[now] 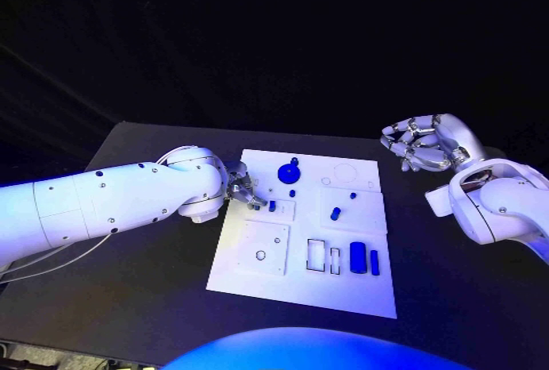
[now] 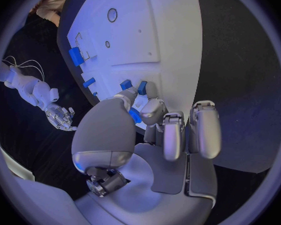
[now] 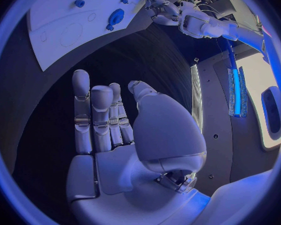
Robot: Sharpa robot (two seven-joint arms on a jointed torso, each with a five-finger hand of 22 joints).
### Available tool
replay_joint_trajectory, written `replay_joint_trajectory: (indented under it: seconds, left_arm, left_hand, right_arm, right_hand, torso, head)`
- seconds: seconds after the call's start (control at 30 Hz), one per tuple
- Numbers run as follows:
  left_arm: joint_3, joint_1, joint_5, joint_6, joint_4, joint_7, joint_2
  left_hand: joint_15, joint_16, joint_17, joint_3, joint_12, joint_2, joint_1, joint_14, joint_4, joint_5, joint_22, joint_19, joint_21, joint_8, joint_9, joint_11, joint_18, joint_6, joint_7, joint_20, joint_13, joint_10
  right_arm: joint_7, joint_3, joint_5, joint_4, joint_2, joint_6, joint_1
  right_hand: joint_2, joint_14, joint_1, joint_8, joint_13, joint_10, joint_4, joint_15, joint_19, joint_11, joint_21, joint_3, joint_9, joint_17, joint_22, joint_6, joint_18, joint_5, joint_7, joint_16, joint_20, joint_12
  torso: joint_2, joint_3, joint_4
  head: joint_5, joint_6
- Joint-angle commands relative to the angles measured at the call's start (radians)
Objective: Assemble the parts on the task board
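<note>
Part [image 1: 271, 205] upright, pinched by left hand [image 1: 243, 187].

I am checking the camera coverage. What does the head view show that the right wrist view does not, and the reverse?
Head view alone: the near end of the task board, with two long blue parts standing side by side.

Right wrist view alone: the inner face of the right hand, empty, fingers apart.

Both: the round blue part and the left hand at the board's edge.
</note>
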Motion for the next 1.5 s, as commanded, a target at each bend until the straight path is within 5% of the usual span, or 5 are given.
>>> replay_joint_trajectory:
  seconds: [0.03, 0.7, 1.0, 1.2, 1.5]
  left_arm:
    - [0.000, -0.001, 0.009, 0.010, 0.004, 0.000, -0.001]
    - [0.020, 0.002, 0.098, -0.095, 0.023, 0.062, -0.026]
    - [0.022, 0.011, 0.146, -0.224, 0.039, 0.279, -0.030]
    - [0.022, 0.014, 0.091, -0.323, 0.042, 0.413, -0.009]
    - [0.014, 0.014, -0.112, -0.299, 0.002, 0.528, 0.050]
  left_hand:
    - [-0.002, 0.002, 0.263, -0.037, 0.007, -0.006, -0.019, 0.105, 0.017, -0.005, 0.014, 0.005, 0.003, -0.005, -0.003, 0.006, -0.015, 0.007, 0.000, -0.002, 0.002, 0.000]
    - [0.000, 0.002, 0.263, -0.206, -0.047, 0.053, -0.043, 0.105, 0.049, 0.002, -0.021, -0.011, -0.021, 0.002, -0.007, 0.013, -0.007, -0.029, 0.008, -0.002, -0.073, -0.044]
    - [0.037, -0.118, 0.077, -0.164, -0.299, 0.107, 0.163, 0.038, 0.031, 0.007, -0.300, -0.149, -0.215, -0.037, -0.037, 0.058, 0.049, -0.159, 0.061, 0.018, -0.361, -0.262]
    - [0.079, -0.334, -0.200, -0.116, -0.377, 0.044, 0.296, -0.103, 0.042, 0.006, -0.662, -0.339, -0.516, -0.075, -0.088, 0.108, 0.111, -0.232, 0.113, 0.058, -0.428, -0.376]
    - [0.105, -0.467, -0.375, -0.073, -0.548, -0.015, 0.399, -0.196, 0.039, 0.005, -0.731, -0.348, -0.616, -0.153, -0.203, 0.129, 0.116, -0.201, 0.125, 0.084, -0.597, -0.433]
  right_arm:
    - [0.009, 0.000, -0.002, 0.002, 0.000, 0.008, -0.001]
    - [0.010, 0.000, 0.001, -0.005, 0.004, 0.005, -0.003]
    - [0.008, 0.000, 0.001, -0.005, 0.001, 0.006, -0.005]
    - [0.009, 0.000, 0.004, -0.007, -0.002, 0.006, -0.006]
    - [0.006, -0.002, 0.007, -0.003, -0.008, 0.011, -0.007]
  right_hand:
    - [0.003, 0.005, -0.010, 0.003, -0.001, -0.007, 0.007, -0.002, 0.008, 0.001, -0.005, -0.001, 0.001, 0.000, -0.001, -0.005, 0.020, 0.003, 0.001, -0.003, -0.001, 0.006]
    - [0.003, 0.006, -0.010, 0.004, -0.001, -0.008, 0.008, -0.002, 0.008, 0.000, -0.007, -0.001, 0.001, 0.002, -0.003, -0.006, 0.020, 0.006, 0.001, -0.003, -0.001, 0.007]
    - [0.003, 0.006, -0.009, 0.004, -0.001, -0.008, 0.007, -0.002, 0.009, 0.000, -0.008, -0.001, 0.001, 0.003, -0.003, -0.007, 0.021, 0.008, 0.000, -0.003, -0.001, 0.008]
    - [0.004, 0.006, -0.007, 0.005, -0.002, -0.009, 0.006, -0.002, 0.007, -0.001, -0.013, 0.000, 0.001, 0.001, -0.006, -0.007, 0.021, 0.010, 0.000, -0.005, -0.001, 0.008]
    - [0.003, 0.004, -0.005, 0.005, -0.002, -0.011, 0.005, -0.002, 0.005, -0.001, -0.020, 0.001, 0.001, -0.004, -0.010, -0.008, 0.022, 0.012, 0.000, -0.011, -0.001, 0.008]
  torso:
    - [0.000, -0.0002, 0.0004]
    - [0.001, -0.0006, 0.0001]
    - [0.000, -0.0006, 0.0014]
    - [-0.001, -0.0005, -0.0021]
    - [0.000, -0.0001, -0.0004]
  head:
    - [-0.002, 0.003]
    - [-0.010, 0.015]
    - [-0.016, 0.024]
    - [-0.020, 0.033]
    - [-0.037, 0.042]
